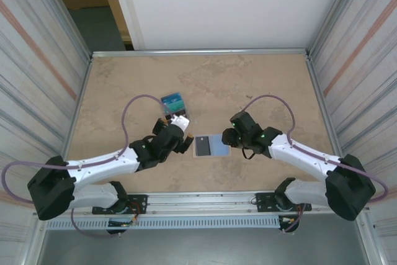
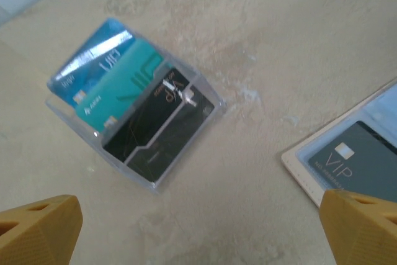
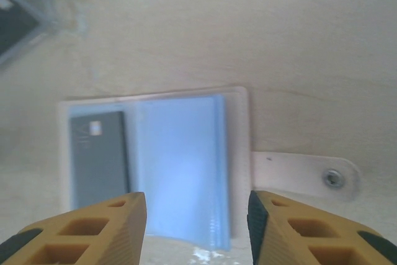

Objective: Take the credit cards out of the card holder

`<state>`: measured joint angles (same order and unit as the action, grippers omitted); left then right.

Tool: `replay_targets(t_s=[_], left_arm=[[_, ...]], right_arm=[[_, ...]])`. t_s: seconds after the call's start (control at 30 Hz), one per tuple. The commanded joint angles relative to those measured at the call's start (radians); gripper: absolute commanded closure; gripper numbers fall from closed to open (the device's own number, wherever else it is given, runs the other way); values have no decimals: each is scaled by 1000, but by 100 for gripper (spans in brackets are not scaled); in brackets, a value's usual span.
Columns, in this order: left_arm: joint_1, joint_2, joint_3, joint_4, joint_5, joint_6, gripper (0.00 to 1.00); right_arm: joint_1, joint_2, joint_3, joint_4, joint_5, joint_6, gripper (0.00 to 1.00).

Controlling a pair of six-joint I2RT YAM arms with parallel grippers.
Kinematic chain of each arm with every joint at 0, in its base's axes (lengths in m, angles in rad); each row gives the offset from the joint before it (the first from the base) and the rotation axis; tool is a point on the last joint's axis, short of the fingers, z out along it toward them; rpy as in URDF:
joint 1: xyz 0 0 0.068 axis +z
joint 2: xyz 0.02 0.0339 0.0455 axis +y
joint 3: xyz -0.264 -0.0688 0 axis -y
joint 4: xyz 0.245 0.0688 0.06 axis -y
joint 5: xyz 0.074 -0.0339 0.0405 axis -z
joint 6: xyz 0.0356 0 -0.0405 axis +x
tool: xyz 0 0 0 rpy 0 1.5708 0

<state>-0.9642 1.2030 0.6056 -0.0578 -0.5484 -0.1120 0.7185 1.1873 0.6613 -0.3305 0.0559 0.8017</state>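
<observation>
Status of extraction: the card holder (image 1: 209, 145) lies opened flat on the surface (image 1: 267, 85), near the middle, between my two arms, with its snap tab (image 3: 304, 175) stretched out to the right. Its right pocket shows bare pale blue lining and looks emptied. Its left pocket has one dark card (image 3: 98, 158) seated in it.

Behind and to the left of the holder, a short way from it, stands a clear tray (image 2: 59, 105). Three cards lean in it in a row: a blue card (image 2: 93, 51) at the back, a teal card (image 2: 127, 72) in the middle and a black card (image 2: 155, 122) in front.

My left hand (image 2: 198, 231) hangs over the ground between tray and holder, fingers spread wide, nothing between them. My right hand (image 3: 196, 228) is poised at the right edge of the holder, fingers apart, with nothing clamped as far as I can tell.

Finding: the work looks mostly complete. One visible card remains to be drawn out. Whether further cards hide behind the blue sleeves, I cannot tell
</observation>
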Motion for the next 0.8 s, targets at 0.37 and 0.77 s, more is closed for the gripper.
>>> replay_targets(t_s=[0.37,0.77], left_arm=[[-9,204,36,-61,6,-193,1],[-11,263,24,16,68,-197,2]], right_arm=[[39,171,51,146,-228,4,70],[73,325,135,115,-213,-12,73]])
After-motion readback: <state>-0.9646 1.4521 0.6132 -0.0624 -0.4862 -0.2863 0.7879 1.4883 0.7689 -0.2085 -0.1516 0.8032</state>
